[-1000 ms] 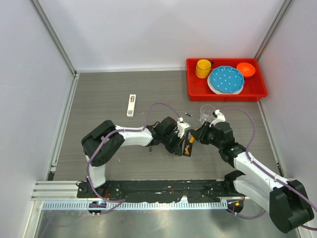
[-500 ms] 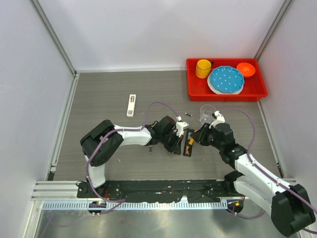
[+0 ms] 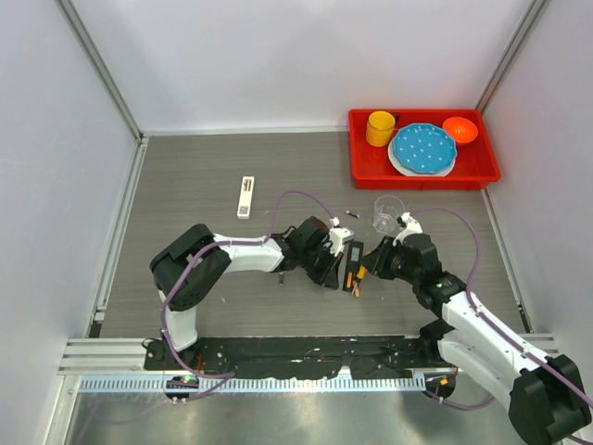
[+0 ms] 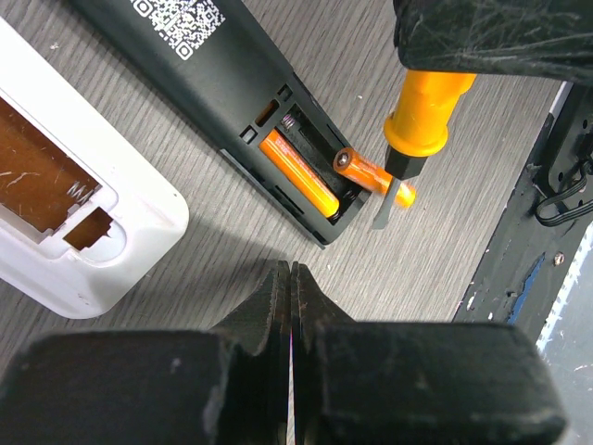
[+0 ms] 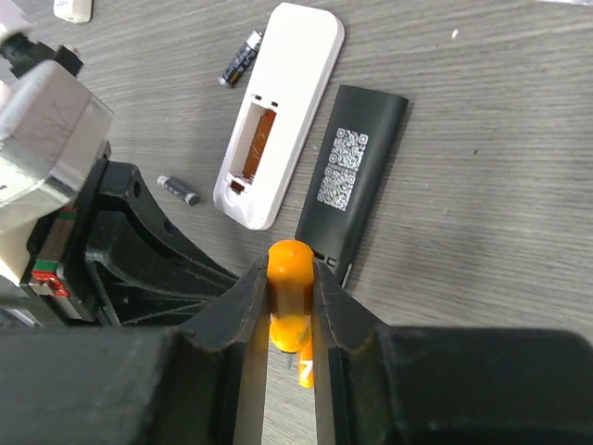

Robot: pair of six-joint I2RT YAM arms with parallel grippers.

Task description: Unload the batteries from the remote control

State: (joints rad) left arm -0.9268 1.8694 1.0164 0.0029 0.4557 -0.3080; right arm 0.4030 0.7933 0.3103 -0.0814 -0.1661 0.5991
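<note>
The black remote control [image 4: 213,74] lies face down with its end compartment open. One orange battery [image 4: 298,173] lies flat in it. A second orange battery [image 4: 371,174] is tilted up at the compartment's end, against the tip of an orange-handled screwdriver [image 4: 426,111]. My right gripper [image 5: 290,269] is shut on that screwdriver's handle [image 5: 290,287], just right of the black remote [image 5: 352,176]. My left gripper [image 4: 290,271] is shut and empty, resting on the table just short of the remote's open end. In the top view, both grippers meet at the remote [image 3: 353,260].
A white remote [image 5: 278,111] with an empty open compartment lies left of the black one. Two dark batteries [image 5: 241,57] [image 5: 176,190] lie loose beside it. A clear glass [image 3: 387,213] stands behind. A red tray [image 3: 371,171] holds dishes at the back right. Another white remote [image 3: 245,197] lies at the left.
My right gripper has drawn back slightly toward the near edge with the screwdriver. More of the black remote shows. The left arm has barely moved.
</note>
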